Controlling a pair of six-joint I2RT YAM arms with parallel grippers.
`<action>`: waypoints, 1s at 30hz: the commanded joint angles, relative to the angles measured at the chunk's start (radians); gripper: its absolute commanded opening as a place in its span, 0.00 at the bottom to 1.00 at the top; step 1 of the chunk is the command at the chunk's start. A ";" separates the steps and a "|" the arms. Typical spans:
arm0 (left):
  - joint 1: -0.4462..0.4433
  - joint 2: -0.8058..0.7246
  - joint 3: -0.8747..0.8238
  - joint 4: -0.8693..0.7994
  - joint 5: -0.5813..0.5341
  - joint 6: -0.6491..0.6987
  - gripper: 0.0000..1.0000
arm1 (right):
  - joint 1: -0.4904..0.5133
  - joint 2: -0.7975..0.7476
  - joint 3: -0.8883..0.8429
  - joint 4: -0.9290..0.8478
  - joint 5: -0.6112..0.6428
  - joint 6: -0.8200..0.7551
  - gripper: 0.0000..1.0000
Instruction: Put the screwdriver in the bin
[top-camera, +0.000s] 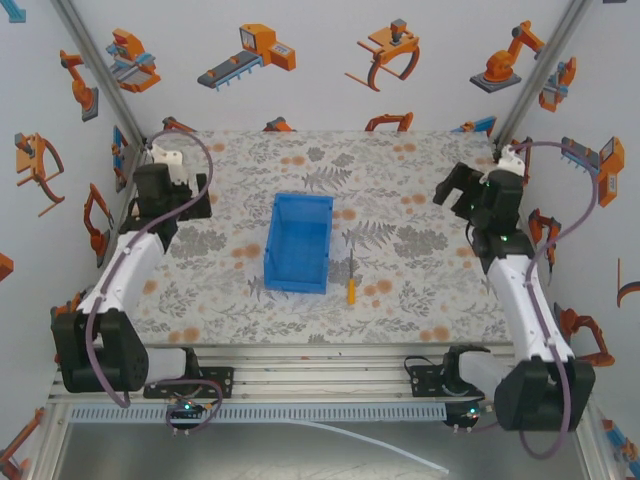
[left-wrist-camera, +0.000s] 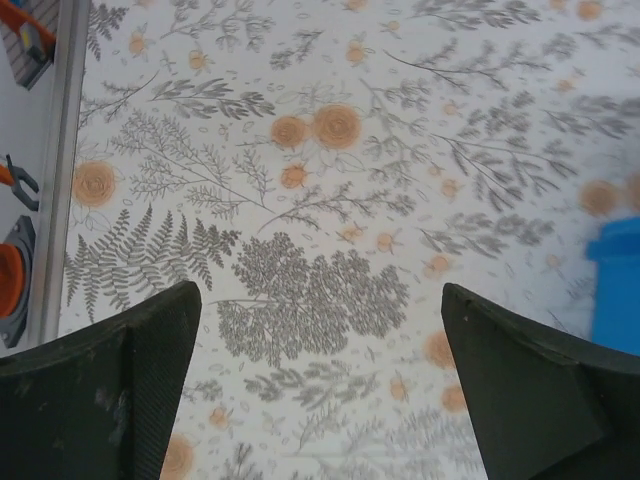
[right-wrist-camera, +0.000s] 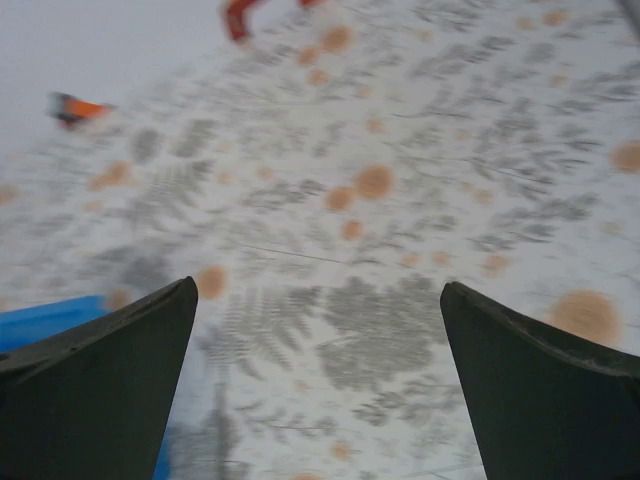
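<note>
From the top external view, the bin (top-camera: 297, 279) sits open and empty near the middle of the floral tabletop (top-camera: 420, 300). The screwdriver (top-camera: 351, 277) lies flat on the tabletop just to the right of the bin, apart from it and roughly parallel to its long side. Its orange-yellow handle points toward the arm bases and its slim shaft points toward the far wall (top-camera: 300, 40). The left end effector (top-camera: 192, 198) hangs well to the left of the bin, level with the bin's far end. The right end effector (top-camera: 452, 187) hangs well to the right of the bin, beyond the screwdriver, with its two fingers visibly spread and nothing between them.

In the left wrist view, the left end effector (left-wrist-camera: 320, 300) has its two dark fingers (left-wrist-camera: 120, 390) standing wide apart, with only patterned tabletop (left-wrist-camera: 300, 150) between them. A corner of the bin (left-wrist-camera: 615, 290) shows at the right edge, beside the right-hand finger. A metal rail (left-wrist-camera: 60, 150) and printed wall lie on the side away from the bin.

In the right wrist view, which is blurred, the right end effector (right-wrist-camera: 315, 290) is likewise spread wide over bare tabletop (right-wrist-camera: 400, 200) and grips nothing. A slice of the bin (right-wrist-camera: 45, 320) shows at the lower left, by the left-hand finger (right-wrist-camera: 100, 390).
</note>
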 joint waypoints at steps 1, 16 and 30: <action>-0.005 -0.043 0.142 -0.468 0.125 0.072 0.97 | 0.028 -0.028 -0.086 -0.135 -0.222 0.248 0.94; -0.018 -0.186 0.260 -0.799 0.178 0.089 0.97 | 0.769 0.171 0.024 -0.542 0.413 0.378 0.79; -0.020 -0.233 0.205 -0.820 0.214 0.083 0.97 | 0.884 0.508 0.097 -0.410 0.417 0.446 0.59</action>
